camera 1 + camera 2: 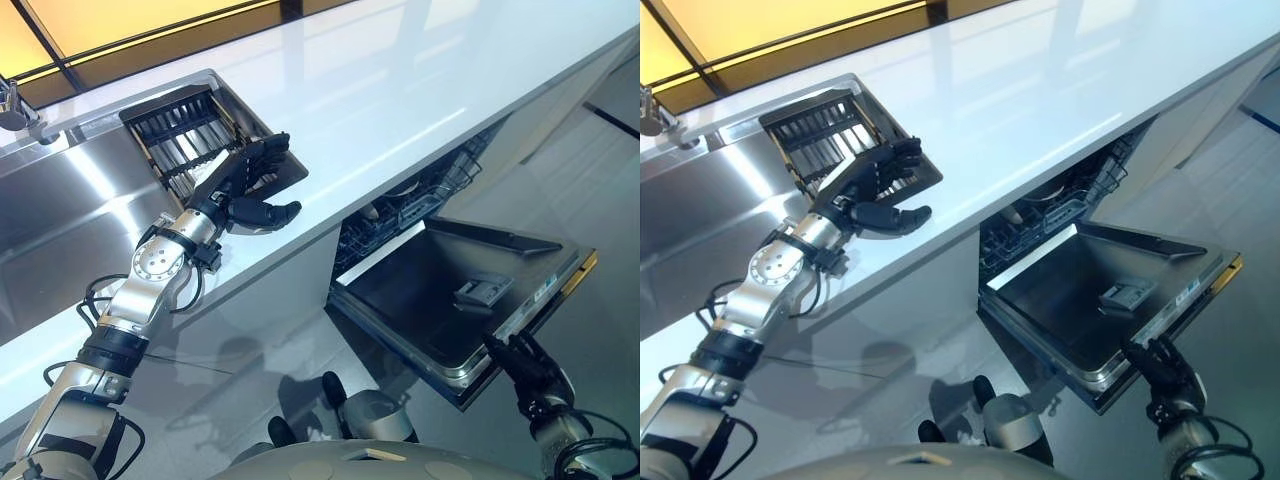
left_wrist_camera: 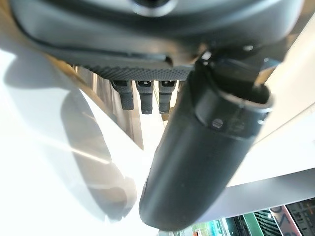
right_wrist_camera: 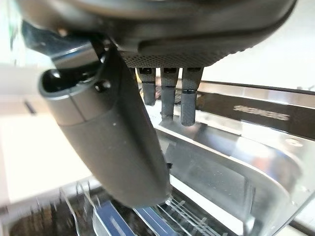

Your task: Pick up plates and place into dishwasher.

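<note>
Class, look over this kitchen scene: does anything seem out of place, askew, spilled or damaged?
Nothing is spilled or damaged. One oddity: the dark rack by the sink sits tilted, and no plates are visible in it where the left hand reaches. The dishwasher door hangs open.

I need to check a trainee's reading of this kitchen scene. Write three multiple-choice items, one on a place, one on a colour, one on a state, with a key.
1. Where is the robot's left hand?
A. over the dark slatted rack at the edge of the steel sink
B. inside the dishwasher
C. on the floor

2. What colour is the long countertop?
A. black
B. white
C. red

3. How does the steel-lined dishwasher door stand?
A. shut
B. removed
C. dropped open

Key:
1 A: the eye views show its fingers spread over the rack.
2 B: the glossy counter reads white.
3 C: the door hangs down, with the right hand at its front edge.
</note>
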You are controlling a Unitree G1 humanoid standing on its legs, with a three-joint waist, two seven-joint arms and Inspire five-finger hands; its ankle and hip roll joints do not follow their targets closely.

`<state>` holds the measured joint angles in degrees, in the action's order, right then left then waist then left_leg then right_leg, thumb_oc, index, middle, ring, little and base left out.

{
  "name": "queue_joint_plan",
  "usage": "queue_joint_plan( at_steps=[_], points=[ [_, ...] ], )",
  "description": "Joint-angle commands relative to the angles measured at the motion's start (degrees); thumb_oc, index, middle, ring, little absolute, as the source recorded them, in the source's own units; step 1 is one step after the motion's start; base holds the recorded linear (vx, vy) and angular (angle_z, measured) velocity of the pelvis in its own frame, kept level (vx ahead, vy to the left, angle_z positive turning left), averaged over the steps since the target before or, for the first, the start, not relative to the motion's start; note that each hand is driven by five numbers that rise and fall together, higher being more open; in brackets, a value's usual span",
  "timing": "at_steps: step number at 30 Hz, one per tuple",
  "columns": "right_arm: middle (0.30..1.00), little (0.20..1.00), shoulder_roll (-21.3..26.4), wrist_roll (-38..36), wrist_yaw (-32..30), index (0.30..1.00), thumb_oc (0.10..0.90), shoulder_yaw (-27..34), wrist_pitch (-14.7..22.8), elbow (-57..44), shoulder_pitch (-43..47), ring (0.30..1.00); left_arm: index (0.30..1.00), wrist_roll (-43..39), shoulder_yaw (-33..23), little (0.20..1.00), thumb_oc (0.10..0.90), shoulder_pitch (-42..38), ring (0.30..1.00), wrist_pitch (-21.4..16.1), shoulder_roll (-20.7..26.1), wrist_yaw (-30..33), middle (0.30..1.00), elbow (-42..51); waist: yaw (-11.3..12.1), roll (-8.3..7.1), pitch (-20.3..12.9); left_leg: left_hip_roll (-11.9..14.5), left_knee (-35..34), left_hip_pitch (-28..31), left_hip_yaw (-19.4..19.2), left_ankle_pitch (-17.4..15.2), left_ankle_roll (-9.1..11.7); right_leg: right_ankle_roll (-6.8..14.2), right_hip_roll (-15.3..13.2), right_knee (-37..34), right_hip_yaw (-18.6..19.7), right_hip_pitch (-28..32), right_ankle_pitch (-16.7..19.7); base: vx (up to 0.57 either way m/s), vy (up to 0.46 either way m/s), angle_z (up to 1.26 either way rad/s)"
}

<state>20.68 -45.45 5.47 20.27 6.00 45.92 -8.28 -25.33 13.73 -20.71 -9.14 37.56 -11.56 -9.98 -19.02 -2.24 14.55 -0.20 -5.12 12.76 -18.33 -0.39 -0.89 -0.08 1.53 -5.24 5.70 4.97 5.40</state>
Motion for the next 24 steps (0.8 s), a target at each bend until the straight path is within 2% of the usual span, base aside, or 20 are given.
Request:
queue_joint_plan(
  at_steps=[1, 2, 3, 4, 7, 8, 11, 16, 18, 24],
  points=[
    [0.900, 0.900, 2.9, -14.7, -0.8, 0.900, 0.800, 5.8, 14.0, -2.3, -2.3, 0.900, 0.900, -3.1, -2.0, 0.900, 0.800, -3.8, 0.900, -5.3, 1.1, 1.2, 0.900, -0.2, -1.0, 3.12, -3.7, 0.1, 7.0, -2.4, 0.9, -8.9, -1.9, 7.2, -0.5, 6.5, -2.3, -3.6, -4.5, 0.01, -0.001, -0.07],
    [0.900, 0.900, 2.7, -16.4, -0.3, 0.900, 0.800, 6.2, 15.3, -2.9, -2.3, 0.900, 0.900, -3.0, -2.0, 0.900, 0.800, -3.7, 0.900, -5.4, 1.3, 1.2, 0.900, -0.2, -1.1, 3.24, -3.7, 0.0, 7.0, -2.4, 0.9, -8.8, -1.9, 7.2, -0.5, 6.5, -2.2, -3.6, -4.5, 0.01, 0.016, -0.06],
    [0.900, 0.900, 1.6, -22.7, 3.2, 0.900, 0.800, 7.9, 18.0, -4.9, -2.6, 0.900, 0.900, -3.3, -2.3, 0.900, 0.800, -3.3, 0.900, -5.8, 2.0, 1.2, 0.900, 0.0, -1.6, 3.73, -3.8, -0.1, 6.6, -2.5, 0.9, -8.6, -1.9, 7.1, -0.3, 6.6, -2.0, -3.8, -4.5, 0.01, 0.019, -0.05],
    [0.900, 0.900, 0.9, -24.5, 5.1, 0.900, 0.800, 8.6, 19.7, -5.0, -3.0, 0.900, 0.900, -3.5, -2.7, 0.900, 0.800, -3.3, 0.900, -5.7, 2.1, 1.1, 0.900, 0.0, -1.8, 3.93, -3.8, -0.1, 6.4, -2.5, 0.9, -8.5, -1.9, 7.2, -0.3, 6.6, -2.0, -3.9, -4.5, 0.01, 0.024, -0.03],
    [0.900, 0.900, 1.5, -24.3, 8.5, 0.900, 0.800, 11.3, 21.6, -2.2, -4.4, 0.900, 0.900, -3.8, -3.1, 0.900, 0.800, -4.4, 0.900, -5.1, 2.4, 1.7, 0.900, -0.2, -2.6, 4.41, -3.9, -0.2, 5.6, -2.4, 0.8, -8.2, -1.6, 7.5, -0.2, 6.7, -2.1, -4.3, -4.5, 0.00, 0.000, 0.00],
    [0.900, 0.900, 1.8, -23.6, 8.7, 0.900, 0.800, 11.6, 21.4, -1.5, -4.6, 0.900, 0.900, -3.8, -3.0, 0.900, 0.800, -4.6, 0.900, -5.0, 2.4, 2.0, 0.900, -0.1, -2.7, 4.43, -4.0, -0.3, 5.5, -2.4, 0.8, -8.2, -1.6, 7.5, -0.2, 6.6, -2.1, -4.4, -4.5, 0.00, 0.000, 0.00],
    [0.900, 0.900, 4.7, -19.0, 10.0, 0.900, 0.800, 13.0, 16.2, 3.3, -5.0, 0.900, 0.900, -3.4, -2.8, 0.900, 0.800, -5.2, 0.900, -3.9, 2.3, 3.5, 0.900, 1.3, -2.8, 4.37, -4.3, -0.4, 5.4, -2.8, 1.0, -8.0, -1.5, 7.5, -0.2, 6.4, -2.1, -4.7, -4.5, 0.00, -0.005, -0.01],
    [0.900, 0.900, 6.7, -13.9, 6.2, 0.900, 0.800, 12.0, 15.2, 9.7, -4.1, 0.900, 0.900, -2.8, -1.6, 0.900, 0.800, -5.6, 0.900, -4.1, 2.9, 3.0, 0.900, 1.7, -1.9, 4.20, -5.0, -0.3, 5.7, -3.7, 1.3, -7.7, -1.5, 7.0, -0.2, 6.1, -2.1, -5.0, -4.0, 0.00, -0.048, -0.12],
    [0.900, 0.900, 6.9, -11.5, 4.9, 0.900, 0.800, 11.5, 13.5, 10.7, -3.8, 0.900, 0.900, -3.0, -1.4, 0.900, 0.800, -5.3, 0.900, -4.2, 3.4, 2.4, 0.900, 2.6, -1.5, 4.35, -5.1, -0.3, 5.8, -3.9, 1.5, -7.5, -1.5, 6.9, -0.2, 6.0, -2.2, -5.0, -3.9, 0.00, -0.046, -0.04],
    [0.900, 0.900, 6.4, -11.7, 10.9, 0.900, 0.800, 7.3, 11.3, 11.4, -2.0, 0.900, 0.900, -3.0, -0.3, 0.900, 0.800, -5.7, 0.900, -3.2, 3.4, 3.2, 0.900, 5.3, -0.4, 5.17, -4.9, -0.5, 6.2, -4.0, 2.6, -7.4, -1.6, 6.4, -0.5, 5.9, -2.8, -4.6, -4.0, 0.00, -0.008, 0.00]
  ],
)
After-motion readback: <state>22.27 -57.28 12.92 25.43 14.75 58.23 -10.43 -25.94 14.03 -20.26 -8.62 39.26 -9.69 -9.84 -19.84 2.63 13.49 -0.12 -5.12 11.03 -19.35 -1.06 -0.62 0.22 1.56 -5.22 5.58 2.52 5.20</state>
